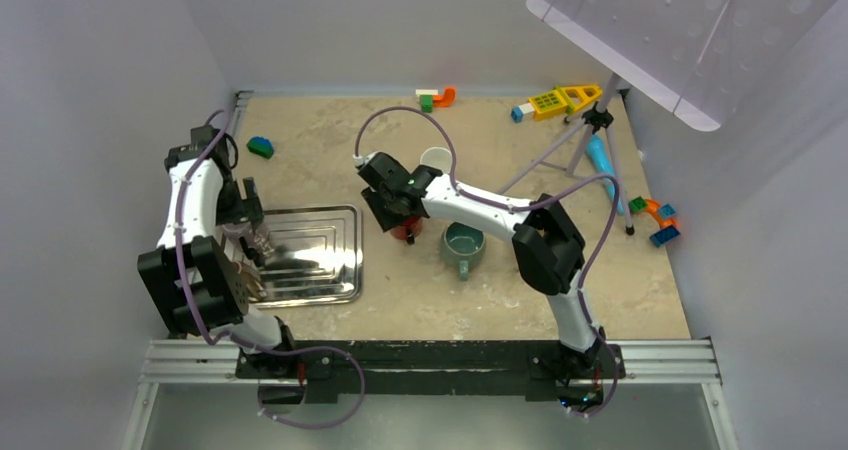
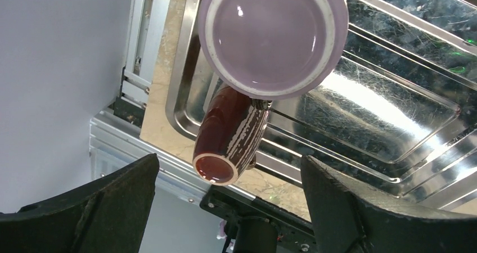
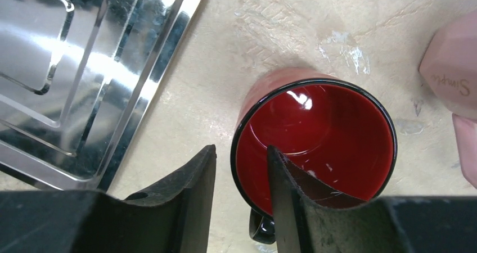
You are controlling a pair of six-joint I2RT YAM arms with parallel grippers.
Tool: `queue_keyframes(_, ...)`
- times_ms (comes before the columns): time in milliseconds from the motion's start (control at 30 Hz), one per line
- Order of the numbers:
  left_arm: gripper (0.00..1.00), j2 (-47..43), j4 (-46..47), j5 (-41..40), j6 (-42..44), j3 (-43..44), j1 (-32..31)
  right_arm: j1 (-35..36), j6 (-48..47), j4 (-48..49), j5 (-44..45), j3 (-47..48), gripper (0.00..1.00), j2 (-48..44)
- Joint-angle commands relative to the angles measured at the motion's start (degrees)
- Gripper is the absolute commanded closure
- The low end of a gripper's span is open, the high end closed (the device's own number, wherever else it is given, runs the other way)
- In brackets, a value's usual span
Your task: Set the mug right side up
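On the counter [image 3: 281,28], near the steel tray [image 3: 84,67], the red mug [image 3: 315,135] is being shown mouth-up; its wall is being straddled by the right gripper [image 3: 241,152], fingers narrowly parted, apparently nothing clamped; the left gripper [image 2: 229,160] is being held wide apart, empty; the glazed ceramic is being judged rigid, slippery and breakable, best pinched across the rim wall.

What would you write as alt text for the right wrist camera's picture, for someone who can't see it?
A red mug stands upright on a beige table, seen from above, with the right pincer straddling its rim, one finger outside, one inside. A shiny metal tray lies at upper left; a pink object pokes in at right.
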Motion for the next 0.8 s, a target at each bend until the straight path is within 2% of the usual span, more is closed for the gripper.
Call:
queue_keyframes(0,0.01,0.17,1.45,1.52,-1.00,-0.11,0.12,0.63,-1.71,-2.54,0.71,4.77,0.57,-0.53)
queue_keyframes(233,0.21,2.89,1.04,4.01,-1.84,-0.05,3.21,0.74,-1.36,-1.55,0.28,3.47,0.53,-6.38)
queue_keyframes(400,0.43,9.72,0.16,6.95,-2.54,1.86,6.49,0.71,-1.39,-0.68,0.95,1.71,0.53,-9.46)
queue_keyframes(633,0.55,10.74,3.20,9.98,-2.18,0.63,6.20,0.74,-1.51,-1.67,1.82,1.61,0.53,-9.30)
queue_keyframes(767,0.65,11.71,6.23,9.44,-2.34,-0.65,6.02,0.74,-1.50,-1.75,1.52,1.09,0.53,-9.38)
